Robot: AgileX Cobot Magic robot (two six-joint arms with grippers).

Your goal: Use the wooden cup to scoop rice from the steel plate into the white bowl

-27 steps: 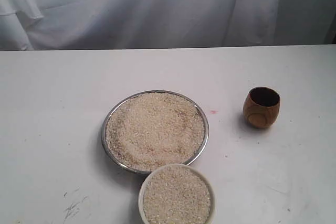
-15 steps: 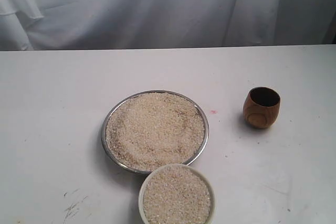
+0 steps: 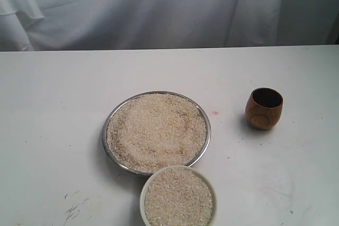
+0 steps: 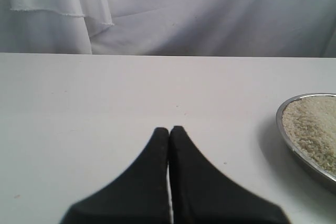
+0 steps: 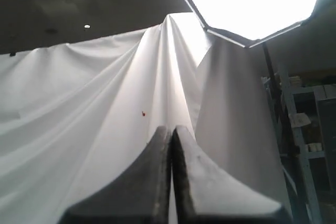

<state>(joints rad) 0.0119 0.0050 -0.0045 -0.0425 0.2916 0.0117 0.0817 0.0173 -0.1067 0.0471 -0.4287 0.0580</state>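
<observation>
The steel plate (image 3: 108, 121) lies at the table's middle, heaped with rice (image 3: 156, 130). The white bowl (image 3: 150, 180) stands just in front of it at the near edge, also holding rice. The wooden cup (image 3: 264, 108) stands upright to the right of the plate, with nothing showing in its dark interior. Neither arm appears in the exterior view. My left gripper (image 4: 169, 129) is shut with nothing in it, well above bare table, with the plate's rim (image 4: 283, 135) off to one side. My right gripper (image 5: 171, 128) is shut and points up at the white curtain.
A white curtain (image 3: 159, 9) hangs behind the table's far edge. A small pink mark (image 3: 215, 113) sits between plate and cup. Dark scuffs (image 3: 74, 207) mark the near left of the table. Shelving (image 5: 310, 129) shows in the right wrist view.
</observation>
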